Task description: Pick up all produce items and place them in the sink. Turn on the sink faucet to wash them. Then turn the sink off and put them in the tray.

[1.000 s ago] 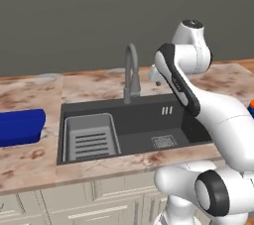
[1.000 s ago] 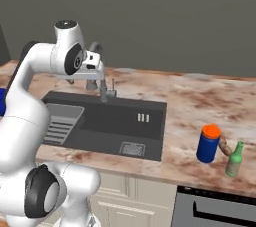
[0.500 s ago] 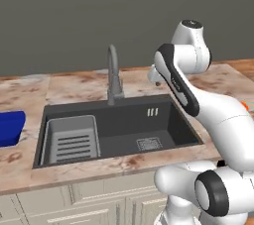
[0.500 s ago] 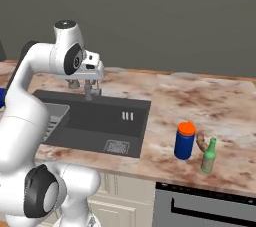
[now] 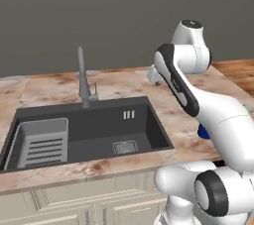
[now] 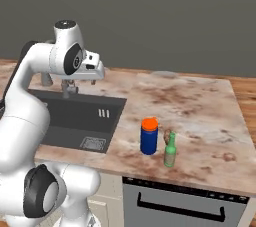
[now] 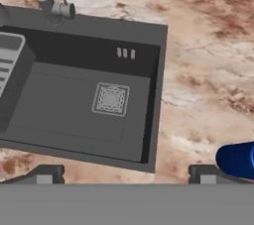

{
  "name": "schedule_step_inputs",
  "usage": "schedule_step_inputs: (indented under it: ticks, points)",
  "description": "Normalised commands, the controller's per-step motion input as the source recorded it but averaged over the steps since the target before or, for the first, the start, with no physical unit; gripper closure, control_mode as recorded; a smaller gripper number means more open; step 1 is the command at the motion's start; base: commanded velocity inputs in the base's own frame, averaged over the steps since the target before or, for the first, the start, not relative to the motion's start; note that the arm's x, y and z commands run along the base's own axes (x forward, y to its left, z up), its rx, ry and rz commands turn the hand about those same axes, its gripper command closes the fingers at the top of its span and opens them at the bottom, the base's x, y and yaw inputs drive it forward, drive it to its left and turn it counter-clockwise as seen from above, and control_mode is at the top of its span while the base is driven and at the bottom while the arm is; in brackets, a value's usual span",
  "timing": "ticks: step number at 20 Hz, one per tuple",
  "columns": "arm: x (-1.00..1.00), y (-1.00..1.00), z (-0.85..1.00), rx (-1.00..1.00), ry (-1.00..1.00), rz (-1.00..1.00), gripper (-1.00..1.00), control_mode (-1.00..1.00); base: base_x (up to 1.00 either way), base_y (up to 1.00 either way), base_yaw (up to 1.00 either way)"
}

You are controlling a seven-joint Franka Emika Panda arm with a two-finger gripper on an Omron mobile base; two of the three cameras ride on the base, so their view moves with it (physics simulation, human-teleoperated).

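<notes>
Two dark fingertips point(image 7: 43, 174) stand far apart at the bottom of the hand view, so the jaws are wide open with nothing between them. The gripper point(image 7: 126, 175) hangs high above the marbled brown stone desk point(image 6: 200, 106), over the front right corner of the dark grey rectangular recessed sink point(image 5: 99, 130). In the right base view the gripper point(image 6: 89, 73) sits at the end of the white arm, above the sink's point(image 6: 75, 121) back right part.

The sink point(image 7: 84, 100) has a square drain grate point(image 7: 111, 98) in its floor and three small slots point(image 7: 125, 53) on its back wall. A light grey slatted rack insert point(image 5: 42, 142) lies in its left end. The tall slim grey metal faucet point(image 5: 83, 78) stands upright on the desk just behind the sink's back edge, left of the slots; no water can be seen.

Right of the sink, near the desk's front edge, a blue cylindrical canister with an orange lid point(image 6: 149, 136) stands upright. Just beside it to the right stands a small green glass bottle point(image 6: 170, 151). Between them, a little behind, a small lumpy orange-brown piece of produce point(image 6: 165, 135) rests on the desk, partly hidden. It lies well apart from the gripper and outside the sink.
</notes>
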Motion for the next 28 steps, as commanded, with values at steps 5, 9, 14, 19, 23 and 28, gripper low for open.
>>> schedule_step_inputs:
  ticks: [5, 9, 14, 19, 23, 28]
  points:
    - [0.0, 0.0, 0.0, 0.0, 0.0, 0.0, -1.0, 1.0, 0.14, -0.66, 0.0]
    - [0.0, 0.0, 0.0, 0.0, 0.0, 0.0, -1.0, 1.0, 0.23, -0.59, 0.0]
    - [0.0, 0.0, 0.0, 0.0, 0.0, 0.0, -1.0, 1.0, 0.36, -0.49, 0.0]
    - [0.0, 0.0, 0.0, 0.0, 0.0, 0.0, -1.0, 1.0, 0.53, -0.42, 0.0]
    - [0.0, 0.0, 0.0, 0.0, 0.0, 0.0, -1.0, 1.0, 0.45, -0.42, 0.0]
    - [0.0, 0.0, 0.0, 0.0, 0.0, 0.0, -1.0, 1.0, 0.11, -0.21, 0.0]
